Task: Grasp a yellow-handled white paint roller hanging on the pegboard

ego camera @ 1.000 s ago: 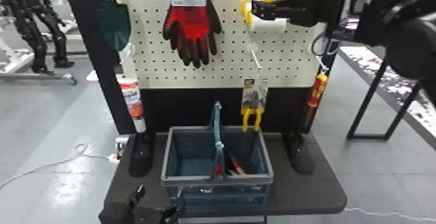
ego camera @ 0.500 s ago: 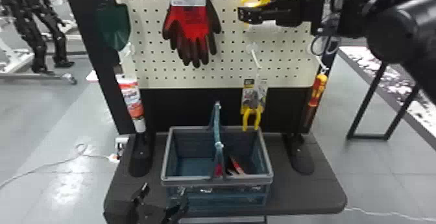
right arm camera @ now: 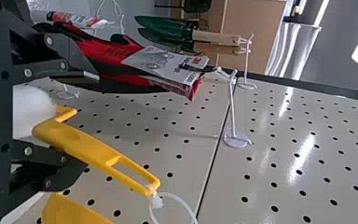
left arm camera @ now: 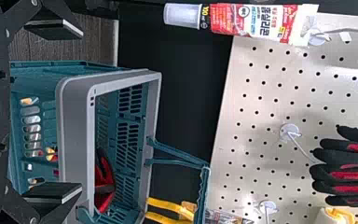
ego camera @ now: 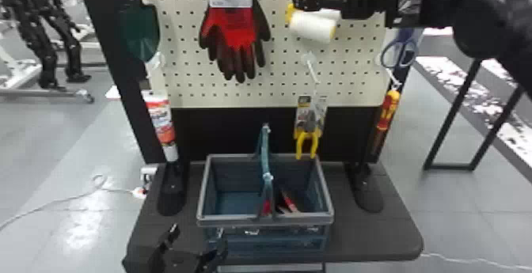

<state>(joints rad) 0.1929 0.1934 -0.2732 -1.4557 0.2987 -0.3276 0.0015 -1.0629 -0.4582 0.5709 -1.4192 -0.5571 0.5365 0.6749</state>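
While right tool (right arm camera: 89, 122) seemingly grips it, paint roller (ego camera: 312, 26) shows yellow handle, white sleeve.

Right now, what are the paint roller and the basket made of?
The roller looks soft and fuzzy, probably fabric or foam: it is matte white with fluffy edges. Its handle looks like smooth yellow plastic with a slight shine. The basket looks like hard plastic: a grey rim and teal walls with moulded slots.
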